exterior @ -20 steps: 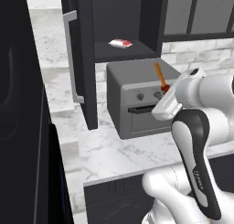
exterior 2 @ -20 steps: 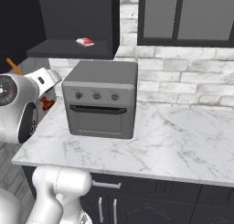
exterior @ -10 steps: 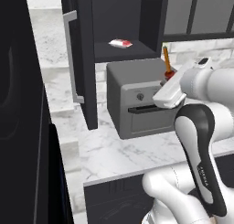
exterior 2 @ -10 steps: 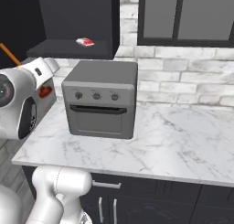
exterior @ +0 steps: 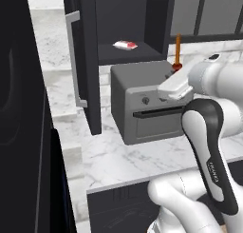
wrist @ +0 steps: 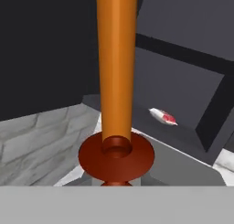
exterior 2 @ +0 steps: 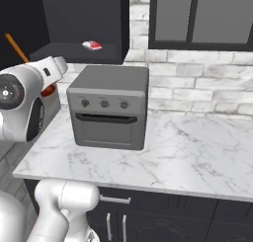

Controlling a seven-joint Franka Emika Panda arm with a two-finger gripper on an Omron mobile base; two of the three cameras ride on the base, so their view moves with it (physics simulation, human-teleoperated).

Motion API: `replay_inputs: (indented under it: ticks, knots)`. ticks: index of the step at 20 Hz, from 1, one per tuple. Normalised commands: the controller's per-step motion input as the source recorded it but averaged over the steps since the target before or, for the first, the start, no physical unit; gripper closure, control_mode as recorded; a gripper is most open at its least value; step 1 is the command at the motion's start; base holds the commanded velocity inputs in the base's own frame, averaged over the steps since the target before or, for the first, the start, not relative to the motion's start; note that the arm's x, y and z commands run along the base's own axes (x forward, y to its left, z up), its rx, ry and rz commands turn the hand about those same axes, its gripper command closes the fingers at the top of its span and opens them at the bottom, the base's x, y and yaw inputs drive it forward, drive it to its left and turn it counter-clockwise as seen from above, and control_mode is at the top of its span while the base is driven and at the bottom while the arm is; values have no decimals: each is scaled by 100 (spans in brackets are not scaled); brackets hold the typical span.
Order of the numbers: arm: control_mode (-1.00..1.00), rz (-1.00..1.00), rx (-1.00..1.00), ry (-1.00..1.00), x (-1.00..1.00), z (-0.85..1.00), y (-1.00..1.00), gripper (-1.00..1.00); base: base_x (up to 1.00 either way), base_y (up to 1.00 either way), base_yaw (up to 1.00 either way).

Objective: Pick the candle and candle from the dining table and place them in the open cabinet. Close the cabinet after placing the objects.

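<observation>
A long orange candle (exterior: 178,45) stands in a red ringed holder (exterior: 176,66), and my gripper (exterior: 176,74) is shut on that holder. It hangs in front of the grey toaster oven (exterior: 142,108), just below and in front of the open cabinet (exterior: 137,18). From the right side, the candle (exterior 2: 17,47) leans left over my gripper (exterior 2: 47,88). Up close, the candle (wrist: 116,63) rises from its holder (wrist: 116,155) with the cabinet (wrist: 183,88) beyond. A small red and white object (exterior: 126,45) (exterior 2: 92,45) (wrist: 163,116) lies on the cabinet shelf. The dining table is out of view.
The cabinet door (exterior: 88,61) stands swung out to the left with its silver bar handle (exterior: 73,56). The toaster oven (exterior 2: 111,105) sits on a marble counter (exterior 2: 197,152). Grey-paned cabinets (exterior 2: 202,16) hang to the right. A tall black unit (exterior: 21,122) flanks the left.
My gripper has lifted the candle from beside the oven front up past its top toward the cabinet opening. The candle has swung closer to upright.
</observation>
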Motion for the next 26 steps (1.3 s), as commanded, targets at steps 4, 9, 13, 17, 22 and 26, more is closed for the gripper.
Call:
replay_inputs:
  ticks: [4,9,13,17,22,26]
  knots:
    - [-100,0,9,0,13,15,4,100,0,0,0]
    - [-100,4,3,-8,7,7,9,100,0,0,0]
    - [-100,4,4,-13,6,2,12,100,0,0,0]
    - [-100,3,7,-13,4,1,6,100,0,0,0]
    - [-100,3,11,-7,8,3,1,100,0,0,0]
    - [-100,0,8,0,11,25,4,100,0,0,0]
